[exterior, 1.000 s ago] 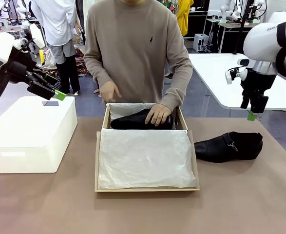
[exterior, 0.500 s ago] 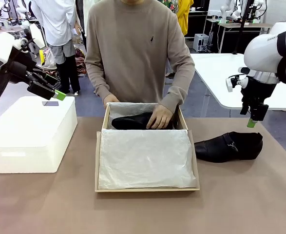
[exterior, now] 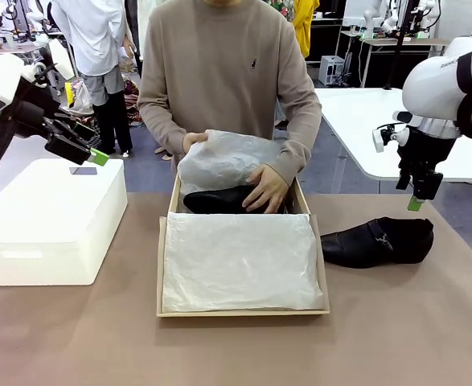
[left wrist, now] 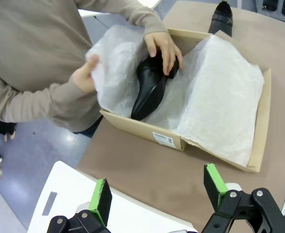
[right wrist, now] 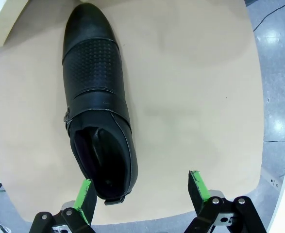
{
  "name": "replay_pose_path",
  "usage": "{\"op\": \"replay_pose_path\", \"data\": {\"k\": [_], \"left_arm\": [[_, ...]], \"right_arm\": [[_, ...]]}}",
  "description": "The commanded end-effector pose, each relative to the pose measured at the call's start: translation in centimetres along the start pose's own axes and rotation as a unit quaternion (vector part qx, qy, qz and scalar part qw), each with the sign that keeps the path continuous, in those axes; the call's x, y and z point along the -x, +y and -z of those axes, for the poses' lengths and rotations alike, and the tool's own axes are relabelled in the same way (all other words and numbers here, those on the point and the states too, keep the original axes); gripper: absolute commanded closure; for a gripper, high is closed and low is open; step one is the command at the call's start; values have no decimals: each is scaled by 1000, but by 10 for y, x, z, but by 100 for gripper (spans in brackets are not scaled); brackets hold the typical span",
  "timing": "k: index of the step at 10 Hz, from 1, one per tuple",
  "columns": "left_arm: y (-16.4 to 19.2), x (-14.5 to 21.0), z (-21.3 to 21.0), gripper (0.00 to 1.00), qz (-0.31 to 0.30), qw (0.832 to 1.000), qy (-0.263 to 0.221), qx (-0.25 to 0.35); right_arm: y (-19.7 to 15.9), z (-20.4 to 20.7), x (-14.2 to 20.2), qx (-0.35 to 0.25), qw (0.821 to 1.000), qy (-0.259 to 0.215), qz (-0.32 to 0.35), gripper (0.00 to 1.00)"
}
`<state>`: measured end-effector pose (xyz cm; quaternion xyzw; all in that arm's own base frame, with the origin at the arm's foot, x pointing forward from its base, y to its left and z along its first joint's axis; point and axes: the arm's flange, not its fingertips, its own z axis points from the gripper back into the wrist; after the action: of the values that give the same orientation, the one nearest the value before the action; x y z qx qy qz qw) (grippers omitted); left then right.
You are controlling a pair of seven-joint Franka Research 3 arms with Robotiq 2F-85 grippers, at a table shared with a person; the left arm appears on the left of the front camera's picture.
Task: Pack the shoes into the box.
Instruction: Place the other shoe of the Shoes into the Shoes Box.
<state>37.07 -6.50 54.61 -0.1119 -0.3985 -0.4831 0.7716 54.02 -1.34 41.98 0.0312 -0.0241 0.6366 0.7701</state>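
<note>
Our two arms hang with jaws spread and empty while a person beds one shoe [exterior: 219,199] in the box [exterior: 162,273].

Our right gripper [right wrist: 142,191] is opened wide with nothing in it, raised over the right of the brown table [exterior: 396,330], near the heel end of the second shoe [right wrist: 96,97], which lies on its sole just right of the box and apart from it. Our left gripper [left wrist: 158,188] is equally wide and empty, held high above the white plastic box [exterior: 51,217] at the far left. In the far part of the cardboard box, one of the person's hands [exterior: 264,189] rests on the shoe there, and the other hand [left wrist: 84,77] lifts a fold of white tissue paper [exterior: 236,261], which also covers the near part.
</note>
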Motion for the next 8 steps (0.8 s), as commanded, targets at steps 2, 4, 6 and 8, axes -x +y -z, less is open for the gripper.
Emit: {"op": "replay_pose_path", "data": {"k": [2, 4, 6, 8], "left_arm": [[1, 2, 0, 0, 6, 1000, -6, 5], [1, 2, 0, 0, 6, 1000, -6, 5], [1, 2, 0, 0, 6, 1000, -6, 5], [1, 2, 0, 0, 6, 1000, -6, 5]], "right_arm": [[0, 6, 4, 8, 1000, -5, -2, 0], [0, 17, 10, 14, 1000, -10, -1, 0], [-1, 25, 13, 14, 1000, -11, 1, 0], [-2, 33, 15, 16, 1000, -13, 9, 0]]}}
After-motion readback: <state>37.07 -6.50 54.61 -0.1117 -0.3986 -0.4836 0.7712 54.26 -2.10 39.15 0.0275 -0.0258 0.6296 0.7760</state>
